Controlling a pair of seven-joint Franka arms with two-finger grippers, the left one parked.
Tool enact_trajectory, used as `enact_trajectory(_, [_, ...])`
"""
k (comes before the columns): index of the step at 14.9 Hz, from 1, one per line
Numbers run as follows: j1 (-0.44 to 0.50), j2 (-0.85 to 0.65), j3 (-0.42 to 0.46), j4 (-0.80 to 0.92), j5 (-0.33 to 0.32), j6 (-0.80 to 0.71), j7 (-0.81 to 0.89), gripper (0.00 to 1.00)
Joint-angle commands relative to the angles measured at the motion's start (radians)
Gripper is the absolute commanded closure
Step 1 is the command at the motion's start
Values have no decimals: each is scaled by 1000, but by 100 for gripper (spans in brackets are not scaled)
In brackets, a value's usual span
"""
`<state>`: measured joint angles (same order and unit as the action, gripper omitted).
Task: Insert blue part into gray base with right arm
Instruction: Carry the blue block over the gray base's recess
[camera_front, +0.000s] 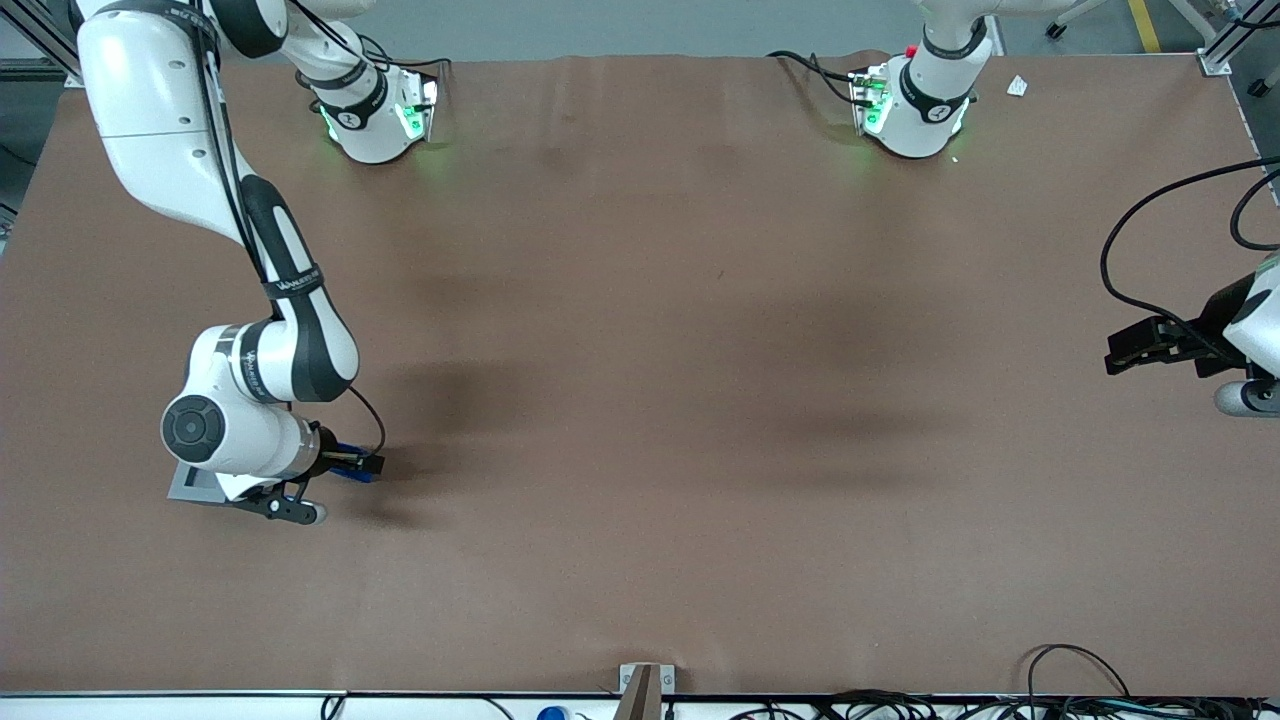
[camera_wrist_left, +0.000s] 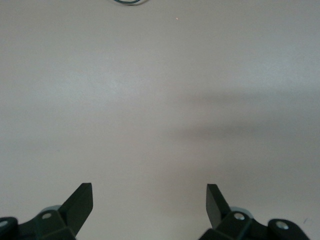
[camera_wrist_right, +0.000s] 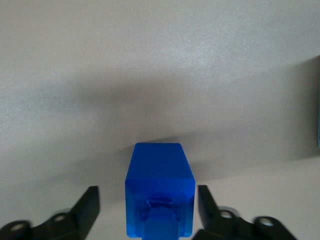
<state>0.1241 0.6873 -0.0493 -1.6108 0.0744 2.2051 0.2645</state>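
Note:
The blue part stands on the brown table between the fingers of my right gripper. The fingers are open, with a clear gap on one side of the block and a very narrow one on the other. In the front view the gripper is low over the table at the working arm's end, and the blue part shows just under its black fingers. The gray base sits on the table right beside it, mostly hidden under the right arm's wrist.
The two arm bases stand along the table edge farthest from the front camera. A small white scrap lies near them. Cables and a metal bracket line the nearest edge.

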Motion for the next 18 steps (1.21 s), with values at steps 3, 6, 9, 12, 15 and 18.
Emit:
enact_trajectory(3, [-24,-8,6,-8,-5,1,-10,51])
enact_trajectory(6, [-24,-8,8,-1,7,-4,5,98])
enact_trajectory(9, [-35,-31,5,58,1,-112,-11,100])
enact_trajectory(12, [-75,-115,-1,178,-25,-370,-88,100])
enact_trajectory(15, [-168,-152,0,233,-58,-392,-250,100])
enact_trajectory(18, [-236,-144,0,233,-58,-384,-341,100])
